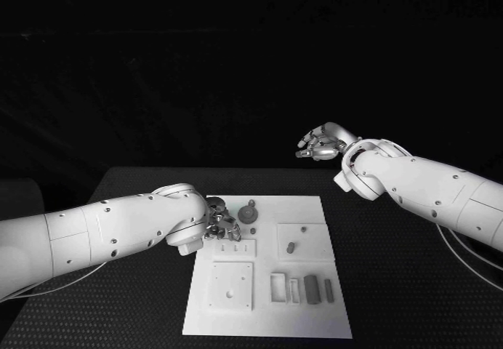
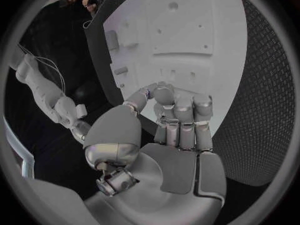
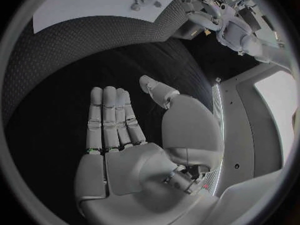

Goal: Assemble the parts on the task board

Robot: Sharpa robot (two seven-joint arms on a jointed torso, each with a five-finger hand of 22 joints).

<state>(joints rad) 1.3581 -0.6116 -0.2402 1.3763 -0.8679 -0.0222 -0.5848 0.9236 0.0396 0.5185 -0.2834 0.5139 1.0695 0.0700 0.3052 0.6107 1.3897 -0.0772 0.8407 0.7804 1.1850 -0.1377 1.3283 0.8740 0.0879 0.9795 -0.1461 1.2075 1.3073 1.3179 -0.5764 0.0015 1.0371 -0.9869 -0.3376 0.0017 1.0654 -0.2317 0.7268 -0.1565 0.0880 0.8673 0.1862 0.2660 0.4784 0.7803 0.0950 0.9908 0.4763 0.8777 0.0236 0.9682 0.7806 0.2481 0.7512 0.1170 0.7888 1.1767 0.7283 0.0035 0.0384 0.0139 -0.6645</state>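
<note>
The white task board point(image 1: 262, 320) lies in the middle of the black table. My left hand point(image 1: 220, 222) hangs over its far left corner, beside a round grey part point(image 1: 249, 214). In the left wrist view the left hand point(image 2: 178, 122) has its fingers curled in, thumb tip against the first finger, above the board point(image 2: 187, 25); whether a piece sits between them is hidden. My right hand point(image 1: 323, 142) is raised beyond the table's far right, fingers apart. In the right wrist view the right hand point(image 3: 122, 135) is flat and holds nothing.
On the board stand a slotted block point(image 1: 234, 249), a square plate with holes point(image 1: 232, 284), a small peg point(image 1: 291, 248), two open frames point(image 1: 278, 286) and two grey bars point(image 1: 311, 288) at the near right. Black table point(image 1: 398, 291) surrounds the board.
</note>
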